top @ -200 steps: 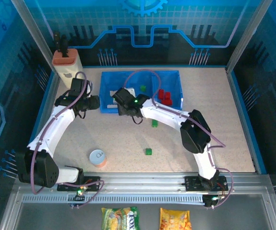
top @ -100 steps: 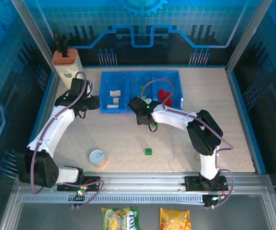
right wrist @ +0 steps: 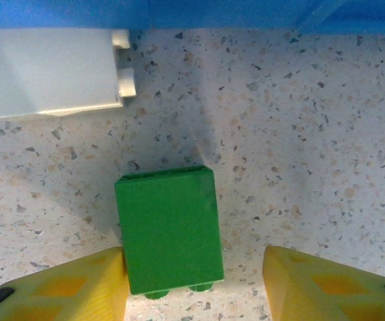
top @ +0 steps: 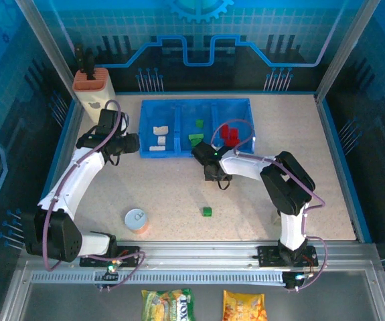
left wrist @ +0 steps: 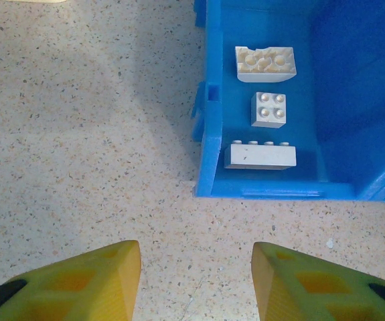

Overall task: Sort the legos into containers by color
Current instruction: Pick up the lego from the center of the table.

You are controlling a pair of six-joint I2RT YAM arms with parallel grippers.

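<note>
Right arm: having swung across from the tray's (top: 244, 114) 9 o'clock compartment a second ago, it is now hanging low at the tray's 6 o'clock edge, over the surface (top: 326, 174).
Right jaws: narrowing but not yet clenched. The yellow fingers (right wrist: 65, 284) are straddling a green brick (right wrist: 169, 227), with the 9 o'clock one touching or nearly touching its side and the 3 o'clock one standing clear, so nothing is being grasped yet.
Green brick: lying on the surface just outside the tray, studs pointing at 6 o'clock in the wrist view. The fingers are lining up on its long sides, likely so the pads are pressing flat faces.
Left jaws: hovering released, nothing between the fingers (left wrist: 78, 281), at the tray's 7 o'clock corner, probably staying clear of the working arm.
Tray contents: cream bricks (left wrist: 268, 109) are sitting in the 9 o'clock compartment, green ones (top: 196, 138) in the middle, red ones (top: 229, 134) at 3 o'clock.
Loose brick: a second green one (top: 207, 211) is waiting on the surface at 6 o'clock of the right arm.
White piece (right wrist: 48, 73): lying against the tray's edge; I cannot tell what it is.
Writing: snack packets (top: 167, 304) at 6 o'clock are carrying print too small to read.
</note>
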